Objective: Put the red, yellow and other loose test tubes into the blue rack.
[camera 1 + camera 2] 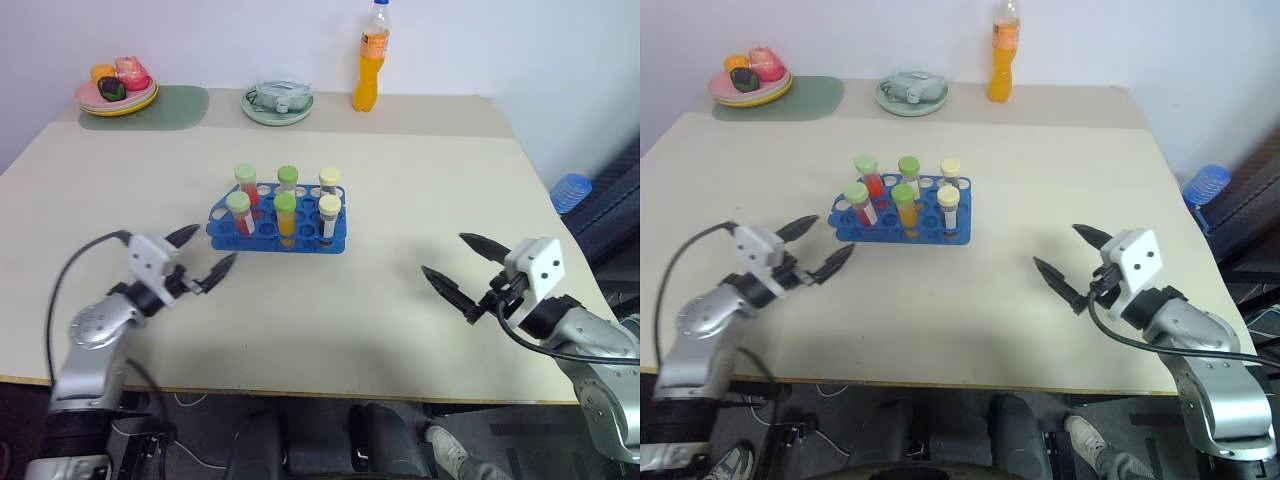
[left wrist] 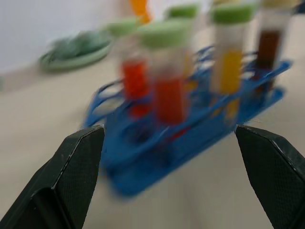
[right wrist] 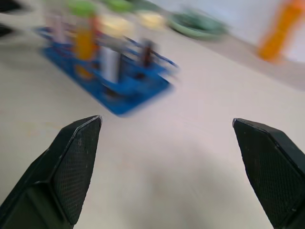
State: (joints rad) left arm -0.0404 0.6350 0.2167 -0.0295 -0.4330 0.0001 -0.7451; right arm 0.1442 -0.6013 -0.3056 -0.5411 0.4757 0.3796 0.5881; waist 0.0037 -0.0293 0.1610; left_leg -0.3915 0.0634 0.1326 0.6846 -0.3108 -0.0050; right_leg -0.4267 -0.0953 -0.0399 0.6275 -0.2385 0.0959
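I see six capped tubes (image 1: 285, 212) upright in the blue plastic lattice rack (image 1: 276, 233); left gripper (image 1: 209, 256) at eight o'clock, right gripper (image 1: 462, 267) at four, both wide and empty.

Left hand (image 1: 205, 254): two black fingers, tapering to sharp points; textured, dimpled inner pads (image 2: 81, 162) with bevelled edges in the left wrist view; white boxy housing behind the fingers; black wrist joint block; rounded silver-grey metallic forearm shell; thin black cable looping out from the housing and back along the arm; dark ribbed sleeve lower on the arm.
Right hand (image 1: 462, 273): same black pointed fingers, same textured pads (image 3: 78, 157); white square housing with two small dark screw dots on its face; black bracket and joint behind it; glossy silver-grey forearm casing; black cable curving under the wrist.
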